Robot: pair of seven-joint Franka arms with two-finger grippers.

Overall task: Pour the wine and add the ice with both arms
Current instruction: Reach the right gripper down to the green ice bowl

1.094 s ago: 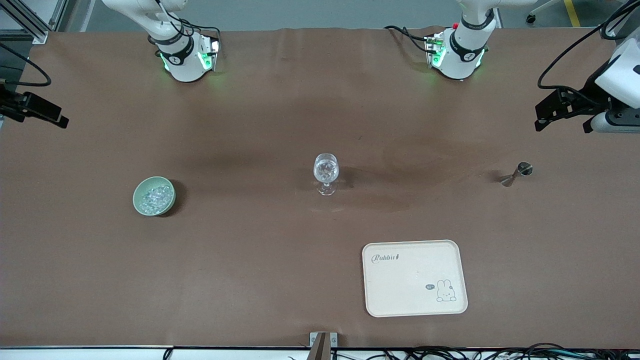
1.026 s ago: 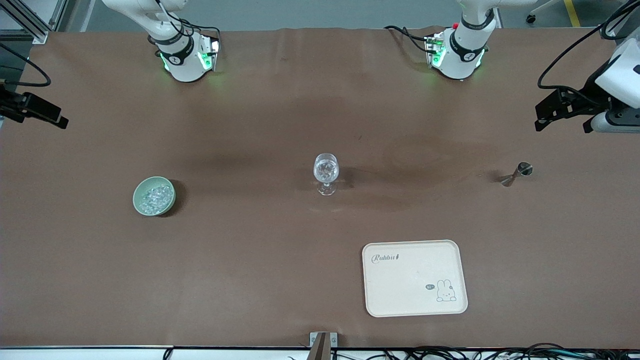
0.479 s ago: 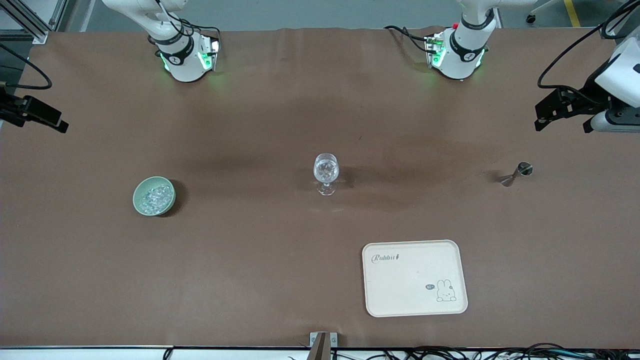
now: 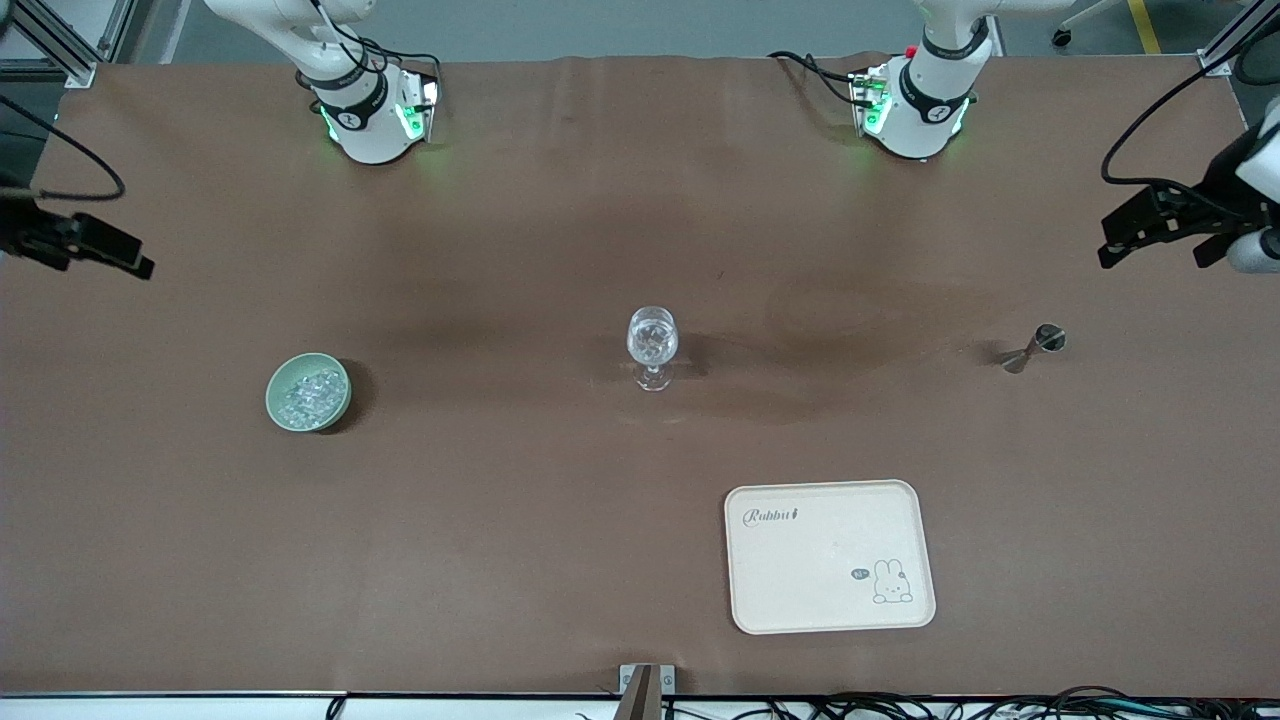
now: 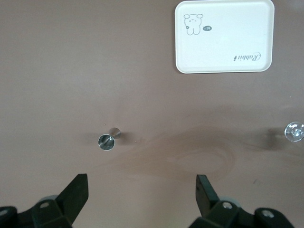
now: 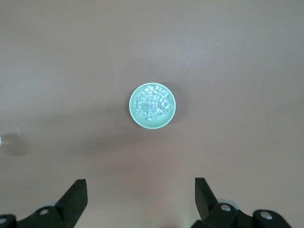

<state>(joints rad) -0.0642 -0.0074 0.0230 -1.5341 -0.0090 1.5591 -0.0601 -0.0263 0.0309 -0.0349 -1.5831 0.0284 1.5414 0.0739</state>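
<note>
Apparently nothing had yet been picked up: the right gripper (image 6: 137,197) and left gripper (image 5: 140,192) were held open and empty, while the ice (image 4: 311,391) lay in a green bowl (image 4: 284,412) at the frame's middle left, to be reached next.

Two white jointed arms (image 4: 350,110) are seen with black joint bands, green-lit bases and trailing black cables. Black two-finger grippers, left gripper (image 5: 141,195) and right gripper (image 6: 141,197), are fastened with small silver screws.
</note>
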